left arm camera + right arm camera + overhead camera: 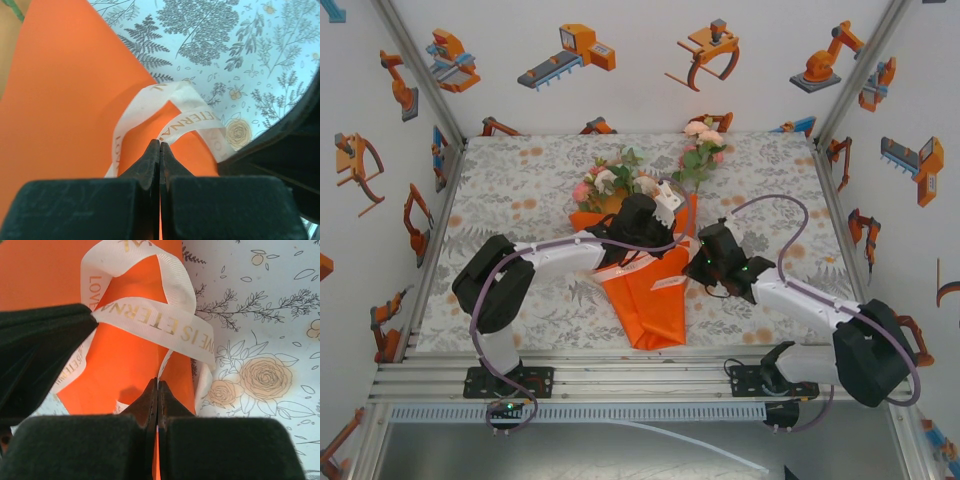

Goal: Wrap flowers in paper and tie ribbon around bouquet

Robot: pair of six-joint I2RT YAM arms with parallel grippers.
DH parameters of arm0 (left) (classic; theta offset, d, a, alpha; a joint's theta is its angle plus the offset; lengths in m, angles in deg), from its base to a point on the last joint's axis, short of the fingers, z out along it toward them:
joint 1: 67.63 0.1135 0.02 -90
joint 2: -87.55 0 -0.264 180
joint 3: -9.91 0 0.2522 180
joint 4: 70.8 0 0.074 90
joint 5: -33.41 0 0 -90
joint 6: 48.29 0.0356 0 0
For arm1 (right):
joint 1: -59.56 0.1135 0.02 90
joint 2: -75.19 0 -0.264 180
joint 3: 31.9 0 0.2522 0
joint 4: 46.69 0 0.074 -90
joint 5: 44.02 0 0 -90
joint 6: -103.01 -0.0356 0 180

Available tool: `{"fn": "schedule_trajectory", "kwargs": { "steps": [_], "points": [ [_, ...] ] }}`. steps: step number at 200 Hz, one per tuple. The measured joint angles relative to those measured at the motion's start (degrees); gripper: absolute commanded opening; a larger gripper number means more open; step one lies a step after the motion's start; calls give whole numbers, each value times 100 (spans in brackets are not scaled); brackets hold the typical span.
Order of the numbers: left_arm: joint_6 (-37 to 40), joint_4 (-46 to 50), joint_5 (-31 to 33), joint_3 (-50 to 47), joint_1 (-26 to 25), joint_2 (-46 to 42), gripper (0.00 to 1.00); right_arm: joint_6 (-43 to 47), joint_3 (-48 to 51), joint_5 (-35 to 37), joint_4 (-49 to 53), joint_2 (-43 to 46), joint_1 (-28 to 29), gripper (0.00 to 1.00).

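Seen from above, the left wrist covers the middle of the bouquet (655,290) and the right one is at its right edge, so the fingertips and the knot area are hidden there. The wrist cameras look in close. The left gripper (159,147) is pressed together, its tips at the lower edge of a ribbon (150,97) loop lying on the orange paper (65,100). A strand is caught between them. The right gripper (157,385) is likewise pressed together over the paper, with ribbon strands passing on either side. A blurred black housing (35,355) blocks the left of that view.

The bouquet lies at the table's centre, cone tip toward the arms and flowers (605,182) toward the back wall. The tablecloth (520,180) is pale, printed with grey ferns and peach roses. The white walls (640,90) carry orange robot-arm stickers. The ribbon's gold lettering reads "LOVE IS ETERNA", and its end runs into the left gripper's fingertips.
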Motion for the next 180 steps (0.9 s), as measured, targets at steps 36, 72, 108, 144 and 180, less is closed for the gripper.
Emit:
{"fn": "schedule_trajectory", "kwargs": {
  "steps": [36, 72, 108, 144, 180],
  "points": [
    [-2, 181, 216, 122, 11, 146, 0, 811, -72, -431, 610, 636, 0, 0],
    [-83, 247, 341, 122, 33, 190, 0, 1453, -79, -608, 1255, 1534, -68, 0],
    [-131, 245, 404, 120, 33, 190, 6, 1604, -79, -74, 2079, 2317, -734, 0],
    [-258, 177, 472, -90, 33, 59, 21, 1648, -83, 310, 2350, 2142, -1261, 0],
    [-461, 199, 979, -688, 33, -723, 25, 1816, -127, 179, 2332, 1491, -1261, 0]
  ]
}}
